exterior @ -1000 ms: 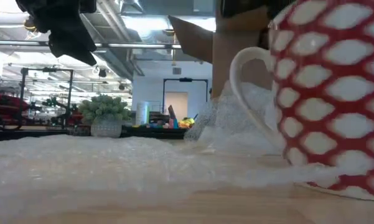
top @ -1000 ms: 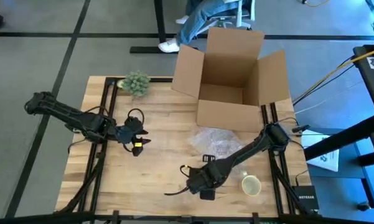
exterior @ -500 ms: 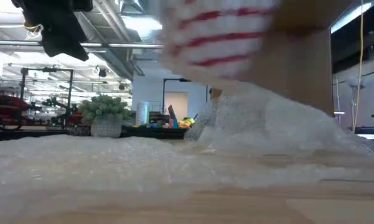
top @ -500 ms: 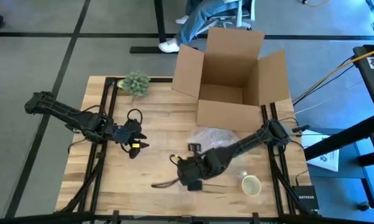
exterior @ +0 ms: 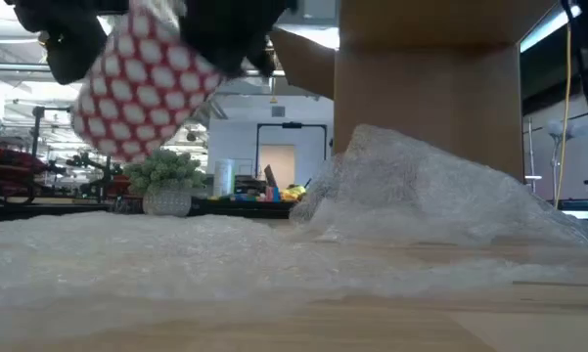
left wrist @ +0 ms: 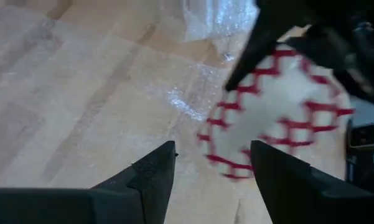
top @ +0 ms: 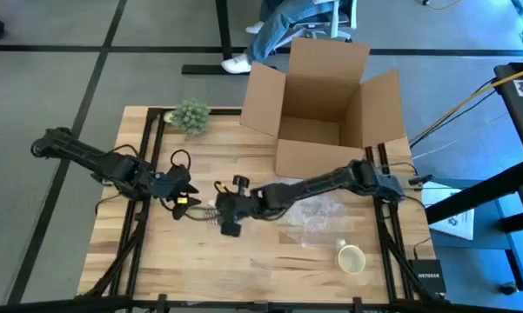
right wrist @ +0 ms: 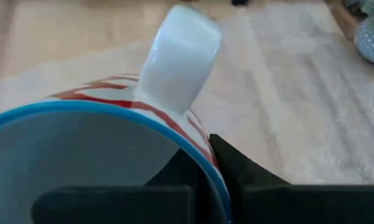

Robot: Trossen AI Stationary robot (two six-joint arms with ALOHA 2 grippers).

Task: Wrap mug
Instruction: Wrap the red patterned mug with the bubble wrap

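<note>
Lifted off the tabletop (top: 244, 269) since a second ago and carried by the right hand (top: 229, 209) across the table: mug (exterior: 142, 83), now airborne just beside the left hand (top: 184, 198).

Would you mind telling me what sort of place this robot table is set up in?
Probably a large open workshop or lab hall: the low view shows exposed ceiling ducts and beams and cluttered work benches behind the wooden table, which stands on a smooth grey floor.
</note>
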